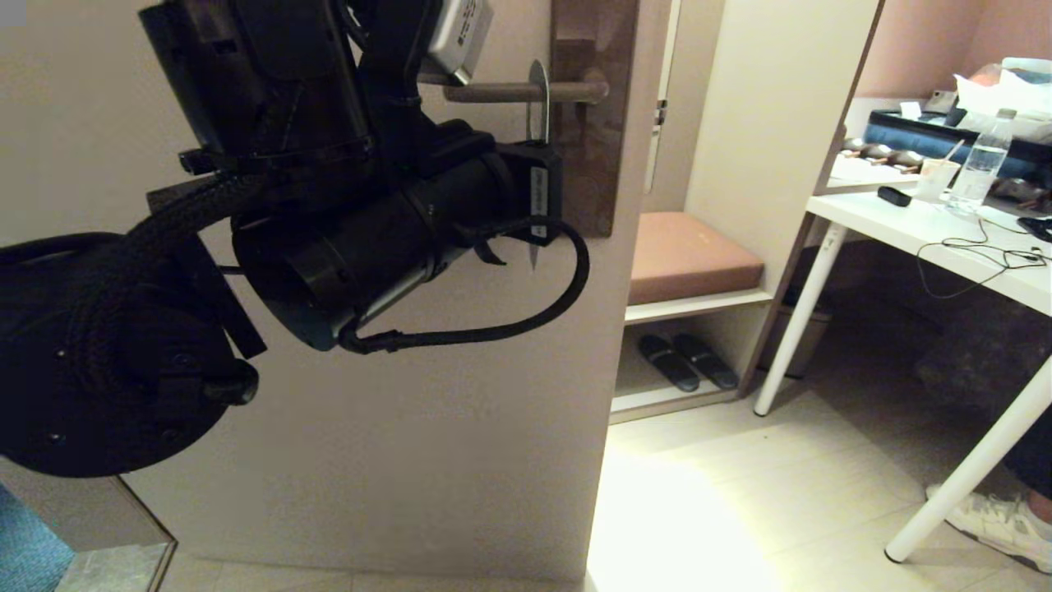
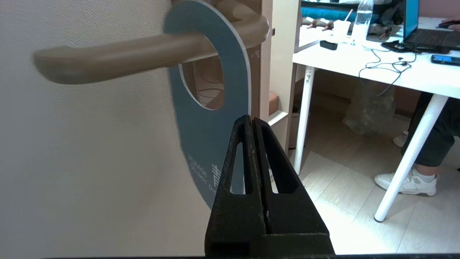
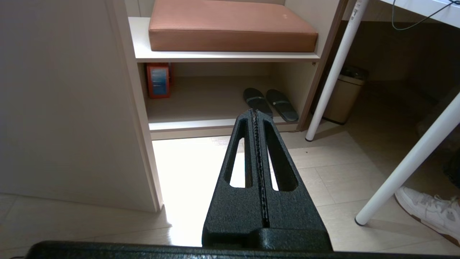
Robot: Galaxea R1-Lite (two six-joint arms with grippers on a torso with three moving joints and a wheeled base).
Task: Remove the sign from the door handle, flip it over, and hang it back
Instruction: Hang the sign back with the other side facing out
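The sign (image 1: 538, 99) hangs edge-on from the door handle (image 1: 501, 92), a bronze-brown lever on a dark brown backplate (image 1: 596, 148). In the left wrist view the handle (image 2: 118, 59) passes through the sign's round hole, and the sign's slate-blue face (image 2: 205, 136) shows. My left gripper (image 1: 538, 205) is raised at the door, below the handle. It is shut on the sign's lower part, with the card's edge running between the closed fingers (image 2: 250, 120). My right gripper (image 3: 254, 112) is shut and empty. It hangs low over the floor, out of the head view.
The pale door (image 1: 411, 452) fills the left. Beside it is a shelf unit with a brown cushion (image 1: 690, 255) and slippers (image 1: 686, 362). A white table (image 1: 904, 222) with a bottle and cables stands on the right, with a person's shoe (image 1: 994, 518) by its leg.
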